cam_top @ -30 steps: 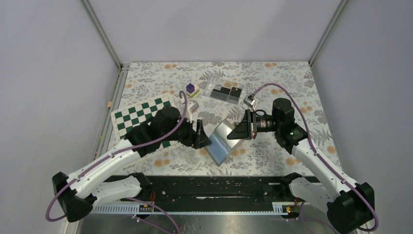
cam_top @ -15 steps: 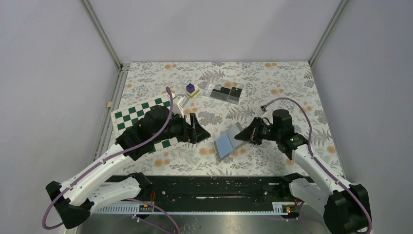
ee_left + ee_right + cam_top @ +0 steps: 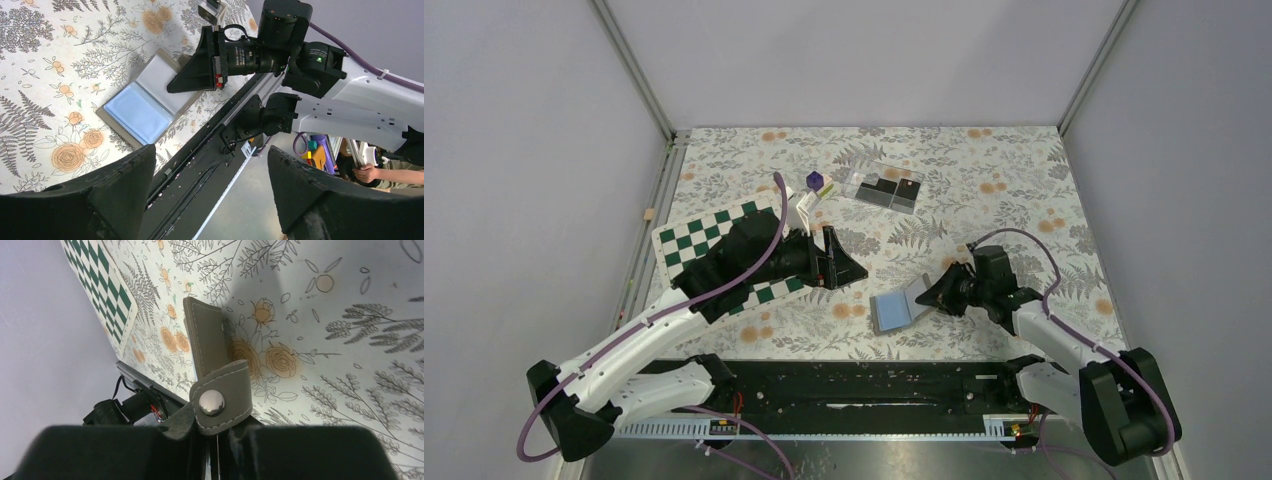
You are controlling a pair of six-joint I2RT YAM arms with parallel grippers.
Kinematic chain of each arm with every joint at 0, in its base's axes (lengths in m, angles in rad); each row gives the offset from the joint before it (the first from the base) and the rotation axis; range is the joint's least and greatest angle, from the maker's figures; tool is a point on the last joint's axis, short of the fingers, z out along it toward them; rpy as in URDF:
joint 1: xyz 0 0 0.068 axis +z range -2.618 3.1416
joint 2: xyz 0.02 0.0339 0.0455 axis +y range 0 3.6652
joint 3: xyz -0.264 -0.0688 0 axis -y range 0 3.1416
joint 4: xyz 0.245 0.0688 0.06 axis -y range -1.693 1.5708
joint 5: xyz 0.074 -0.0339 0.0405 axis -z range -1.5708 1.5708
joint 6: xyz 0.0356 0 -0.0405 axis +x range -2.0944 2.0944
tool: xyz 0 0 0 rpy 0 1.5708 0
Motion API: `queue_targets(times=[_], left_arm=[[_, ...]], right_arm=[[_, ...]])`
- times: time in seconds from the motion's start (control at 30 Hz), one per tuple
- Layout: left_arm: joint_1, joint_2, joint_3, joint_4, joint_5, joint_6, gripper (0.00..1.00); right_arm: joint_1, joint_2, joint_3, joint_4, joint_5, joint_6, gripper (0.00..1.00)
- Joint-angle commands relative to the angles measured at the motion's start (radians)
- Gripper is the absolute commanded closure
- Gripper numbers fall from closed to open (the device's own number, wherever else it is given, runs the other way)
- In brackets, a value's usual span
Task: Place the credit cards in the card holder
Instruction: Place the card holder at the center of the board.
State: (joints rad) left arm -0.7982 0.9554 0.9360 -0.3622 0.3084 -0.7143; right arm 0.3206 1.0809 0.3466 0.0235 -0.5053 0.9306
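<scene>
Currently the card holder [image 3: 899, 310] lies spread open near the near edge of the surface [image 3: 1004, 170], a little right of the middle, with its pale blue inside facing up. The right pincer [image 3: 944, 293] comes in low from the right and is clenched on the clasp tab [image 3: 220, 400]. In the right wrist view the grey strap with its metal snap runs straight down into the narrow gap between the fingers. Pinning the tab this way likely stops the cover from folding back shut, so the pockets stay exposed.

The left pincer [image 3: 849, 265] hangs released, jaws spread wide and holding nothing. It sits just left of the card holder, above the edge of the checkerboard mat [image 3: 699, 245], and its wrist camera looks down on the open wallet.

None of the credit cards [image 3: 882, 190] are in the holder yet. They lie inside the clear plastic box [image 3: 852, 183] toward the far edge, near the middle, with the purple cube [image 3: 815, 181] just to its left. With one side anchoring the wallet, the free left arm looks best placed to fetch a card.
</scene>
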Motion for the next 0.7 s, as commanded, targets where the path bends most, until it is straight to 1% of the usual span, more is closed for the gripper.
queue_targets(times=[0.0,0.03,0.07,0.1,0.13,0.2,0.27,0.33,0.4,0.47,0.57,0.67], left_arm=[[0.004,-0.014,0.010,0.067,0.022,-0.008,0.18],[0.004,-0.013,0.008,0.068,0.024,-0.008,0.18],[0.004,-0.013,0.008,0.068,0.024,-0.008,0.18],[0.004,-0.011,0.007,0.068,0.025,-0.008,0.18],[0.004,-0.011,0.008,0.068,0.026,-0.007,0.17],[0.004,-0.011,0.010,0.068,0.036,-0.003,0.14],[0.004,-0.012,0.014,0.065,0.042,0.002,0.11],[0.004,-0.012,0.021,0.057,0.040,0.006,0.08],[0.004,-0.013,0.026,0.046,0.029,0.010,0.06],[0.004,-0.012,0.026,0.037,0.019,0.012,0.03],[0.004,-0.006,0.025,0.026,0.005,0.012,0.01],[0.006,-0.003,0.025,0.008,-0.026,0.010,0.01]], right_arm=[[-0.003,-0.079,-0.002,-0.111,0.093,-0.021,0.83],[-0.002,-0.092,-0.001,-0.138,0.102,-0.020,0.80],[-0.003,-0.103,-0.005,-0.158,0.111,-0.017,0.68],[-0.003,-0.112,-0.006,-0.181,0.121,-0.014,0.58],[-0.003,-0.117,-0.007,-0.213,0.134,-0.009,0.50],[-0.002,-0.124,-0.003,-0.256,0.146,-0.006,0.42],[-0.003,-0.132,0.014,-0.312,0.164,-0.010,0.32],[-0.003,-0.146,0.044,-0.392,0.218,-0.029,0.21],[-0.003,-0.165,0.078,-0.476,0.266,-0.066,0.15],[-0.003,-0.186,0.121,-0.540,0.318,-0.103,0.10],[-0.002,-0.215,0.184,-0.623,0.390,-0.176,0.07],[-0.003,-0.226,0.252,-0.677,0.414,-0.259,0.07]])
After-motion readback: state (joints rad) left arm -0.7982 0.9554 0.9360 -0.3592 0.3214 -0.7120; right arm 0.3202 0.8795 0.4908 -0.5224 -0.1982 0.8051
